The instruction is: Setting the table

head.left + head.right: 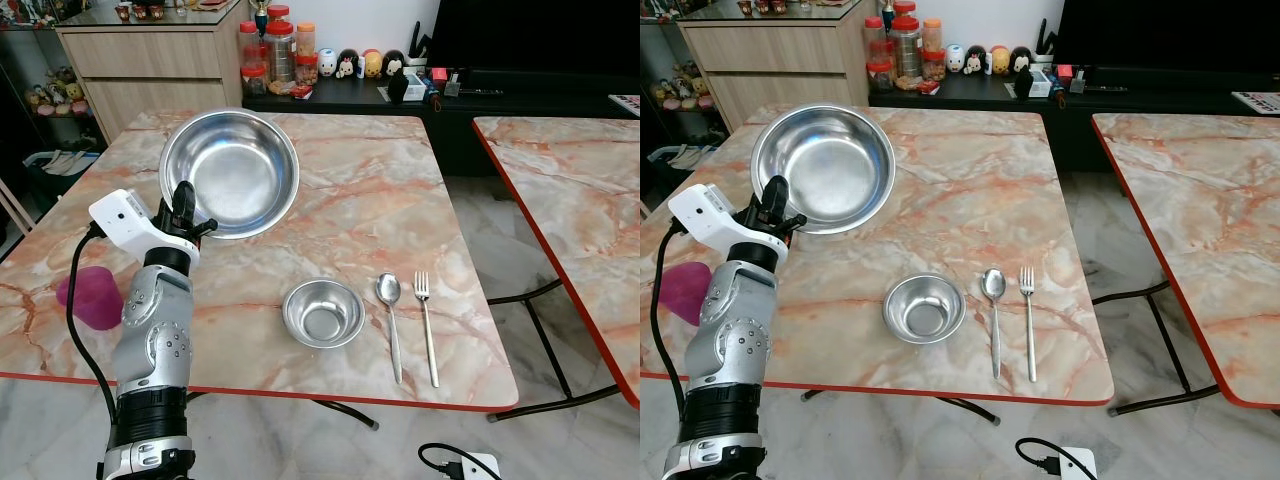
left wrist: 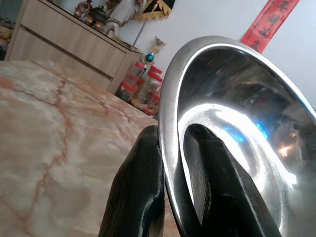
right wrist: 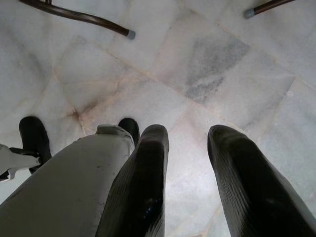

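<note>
Left gripper (image 1: 190, 215) clamped on the near rim of the large steel bowl (image 1: 232, 170), held tilted over the marble table (image 1: 380, 190); right gripper (image 3: 187, 163) hangs spread above the floor.

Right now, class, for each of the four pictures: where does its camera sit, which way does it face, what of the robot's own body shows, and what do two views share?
Left eye view: on the head, facing forward and down at the marble table; left arm and left tool show.
Right eye view: beside it, same scene, small bowl, spoon, fork.
Left wrist view: along the left tool's fingers, pinching the large bowl rim.
Right wrist view: facing down at the floor; right tool open, robot's leg.
Shared: both eyes and the left wrist show the large bowl.
</note>
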Tool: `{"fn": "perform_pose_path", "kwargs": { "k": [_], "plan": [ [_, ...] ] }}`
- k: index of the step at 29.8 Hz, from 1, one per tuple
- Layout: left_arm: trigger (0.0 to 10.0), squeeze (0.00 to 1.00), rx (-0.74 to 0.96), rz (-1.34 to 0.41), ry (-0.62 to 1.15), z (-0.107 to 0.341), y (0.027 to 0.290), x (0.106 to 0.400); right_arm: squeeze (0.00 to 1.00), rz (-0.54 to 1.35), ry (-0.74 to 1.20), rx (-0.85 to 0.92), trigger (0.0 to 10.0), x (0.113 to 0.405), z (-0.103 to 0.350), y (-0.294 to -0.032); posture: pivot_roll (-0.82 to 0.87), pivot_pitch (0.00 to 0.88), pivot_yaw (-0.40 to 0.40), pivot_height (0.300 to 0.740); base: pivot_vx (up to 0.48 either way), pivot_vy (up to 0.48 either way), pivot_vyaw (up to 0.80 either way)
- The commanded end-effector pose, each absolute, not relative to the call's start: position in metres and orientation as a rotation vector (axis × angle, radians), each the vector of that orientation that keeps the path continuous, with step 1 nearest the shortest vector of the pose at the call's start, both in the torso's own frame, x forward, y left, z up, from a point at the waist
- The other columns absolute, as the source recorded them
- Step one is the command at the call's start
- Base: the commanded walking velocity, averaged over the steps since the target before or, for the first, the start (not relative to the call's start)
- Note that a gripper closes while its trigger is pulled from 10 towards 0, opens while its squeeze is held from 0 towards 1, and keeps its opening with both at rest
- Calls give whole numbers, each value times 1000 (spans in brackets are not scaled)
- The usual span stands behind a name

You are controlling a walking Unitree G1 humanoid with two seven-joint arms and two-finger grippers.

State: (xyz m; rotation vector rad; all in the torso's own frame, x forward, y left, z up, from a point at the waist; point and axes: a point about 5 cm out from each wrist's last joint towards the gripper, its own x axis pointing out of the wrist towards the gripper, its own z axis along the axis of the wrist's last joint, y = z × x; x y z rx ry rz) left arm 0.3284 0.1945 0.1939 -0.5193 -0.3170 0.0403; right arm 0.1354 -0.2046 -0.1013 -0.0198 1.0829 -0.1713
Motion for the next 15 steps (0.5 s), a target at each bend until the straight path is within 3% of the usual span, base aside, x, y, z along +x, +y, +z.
{"fn": "perform_pose_path", "kwargs": {
  "k": [1,15],
  "plan": [
    [10000,0,-521,37,-336,197,192,328,0,-185,1078,-15,10000,136,-100,-209,25,0,-11,725,0,-428,0],
    [10000,0,-524,36,-324,193,190,327,0,-183,1082,-16,10000,135,-101,-211,22,0,-13,725,0,-427,0]
  ]
}}
